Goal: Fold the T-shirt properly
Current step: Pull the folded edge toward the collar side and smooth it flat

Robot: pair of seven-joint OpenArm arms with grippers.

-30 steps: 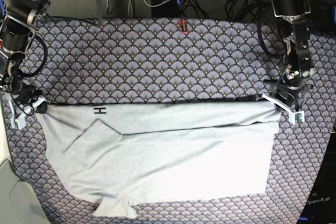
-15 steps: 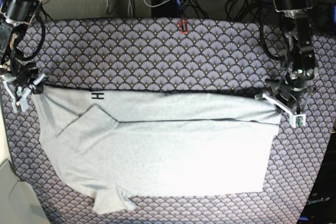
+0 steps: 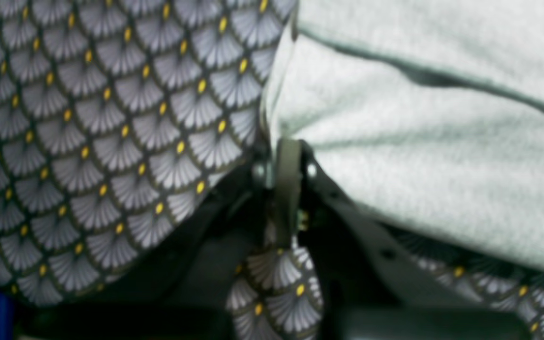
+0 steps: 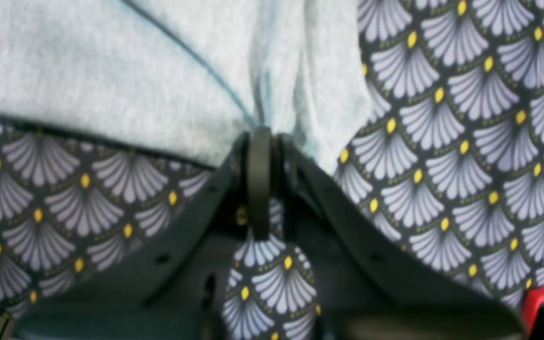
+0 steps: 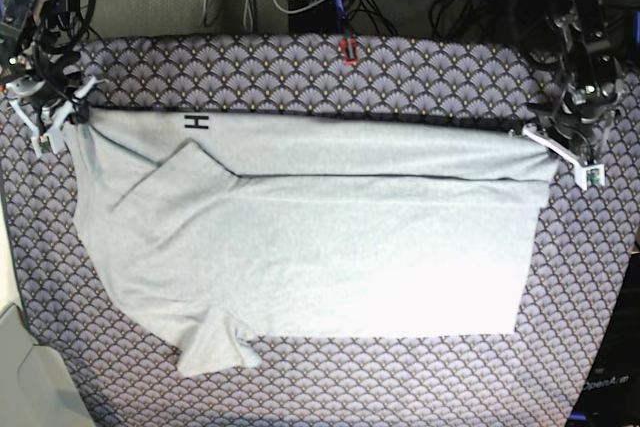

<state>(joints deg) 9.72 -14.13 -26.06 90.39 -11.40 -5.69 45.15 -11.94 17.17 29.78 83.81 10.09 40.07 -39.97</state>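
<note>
Fan-pattern cloth [image 5: 300, 77] under grey T-shirt [image 5: 330, 247], spread flat mid-frame, black lettering upper left. Left gripper [image 5: 560, 147] and right gripper [image 5: 62, 117] both clamped on its top corners.

Base view: camera high above, looks straight down on whole patterned cloth [image 5: 300, 77], far. Left wrist view: very near, low, looks along fingers [image 3: 287, 179] at shirt [image 3: 418, 156] corner, blurred. Right wrist view: same kind, near, blurred. Each wrist view shares one upper shirt corner with base view.
</note>
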